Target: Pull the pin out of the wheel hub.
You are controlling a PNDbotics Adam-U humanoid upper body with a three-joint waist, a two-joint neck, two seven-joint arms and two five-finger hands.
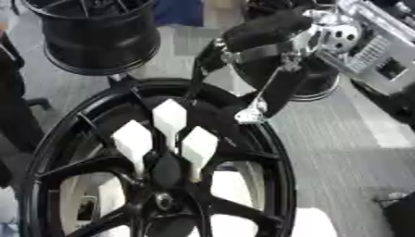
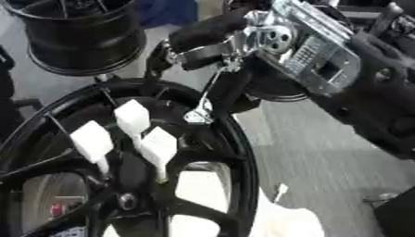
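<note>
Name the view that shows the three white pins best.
The left eye view: all three white pins stand near the picture's middle, over the black wheel hub, unobstructed. The right eye view shows the same pins, shifted toward its left side, one nearer the edge.

The right hand (image 2: 212,88) hangs over the upper right of the black wheel rim; below it to the left, three white blocks (image 2: 132,118), perhaps pins, stand among the spokes.

Second black rim (image 1: 97,37) is sitting at the floor's far left corner; grey floor (image 1: 340,139) is stretching along the right edge.
</note>
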